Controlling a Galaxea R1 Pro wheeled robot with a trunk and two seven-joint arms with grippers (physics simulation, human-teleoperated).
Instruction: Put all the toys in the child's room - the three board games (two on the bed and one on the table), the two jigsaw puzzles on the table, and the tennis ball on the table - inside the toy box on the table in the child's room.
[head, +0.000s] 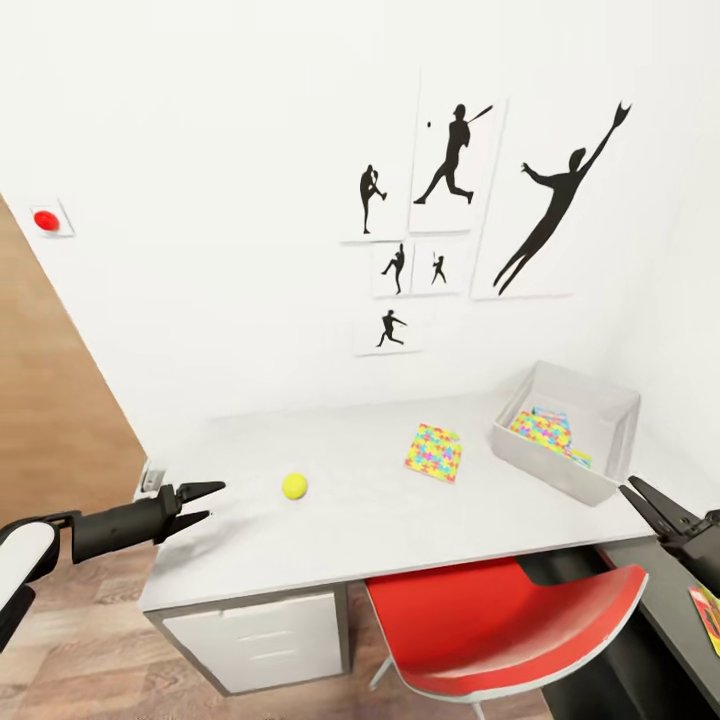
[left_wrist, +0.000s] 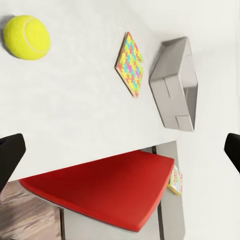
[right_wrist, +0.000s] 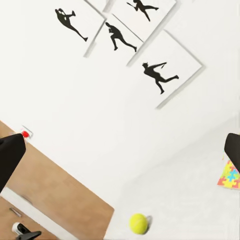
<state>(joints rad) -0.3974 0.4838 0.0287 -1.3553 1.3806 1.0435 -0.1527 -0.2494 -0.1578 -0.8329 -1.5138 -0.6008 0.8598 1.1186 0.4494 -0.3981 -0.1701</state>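
Both grippers — the left gripper (head: 205, 503) by the table's (head: 350, 530) near-left edge, the right gripper (head: 650, 505) past the toy box (head: 560, 465) — hang spread and empty, while the tennis ball (head: 294, 486) lies just beyond the left fingertips.

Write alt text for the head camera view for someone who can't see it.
A tennis ball and a jigsaw puzzle lie on a light grey table, with a second puzzle inside the toy box at its far right. The open left gripper hovers left of the ball, and a red chair stands at the table.
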